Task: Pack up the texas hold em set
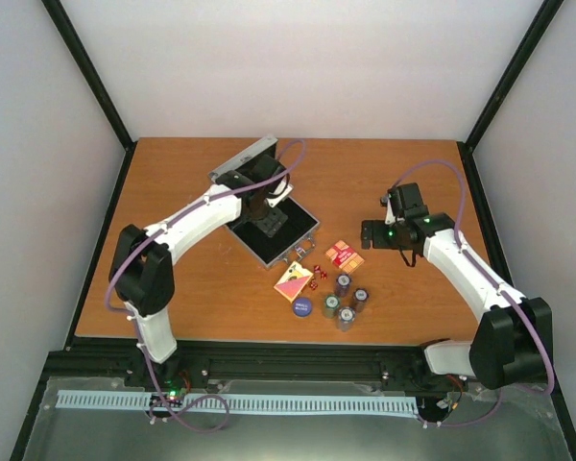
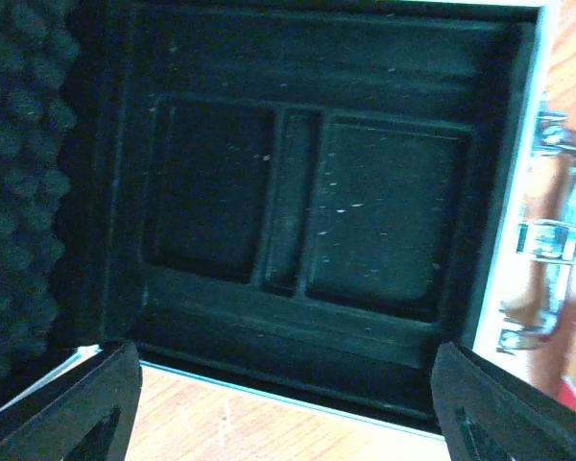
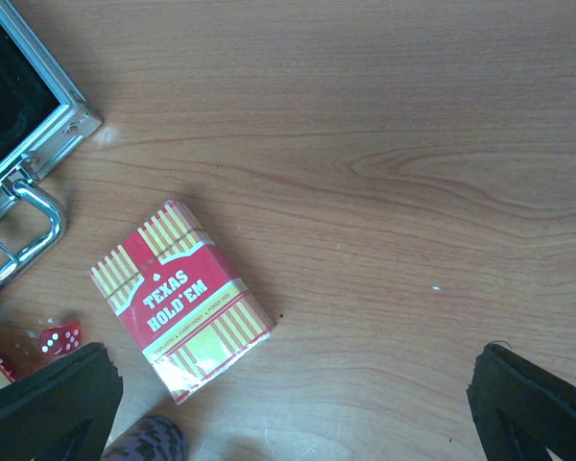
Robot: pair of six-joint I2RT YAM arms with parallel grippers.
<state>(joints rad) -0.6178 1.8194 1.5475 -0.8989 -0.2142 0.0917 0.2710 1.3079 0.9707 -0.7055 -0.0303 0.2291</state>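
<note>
Fingers (image 2: 67, 413) of the left arm sit apart over the open case (image 2: 298, 58) on the table (image 1: 173, 192), its lid foam (image 2: 19, 144) half out of view. Right fingers (image 3: 48, 403) are apart too, near the deck (image 3: 180, 298) beside the handle (image 3: 29, 221). Deck reads "TEXAS HOLD'EM", smaller print illegible; chip stack (image 3: 144, 440) cut off at frame edge.

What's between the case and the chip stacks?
Top view: the red dice lie between the case and the chip stacks. The left deck and right deck flank them.
</note>
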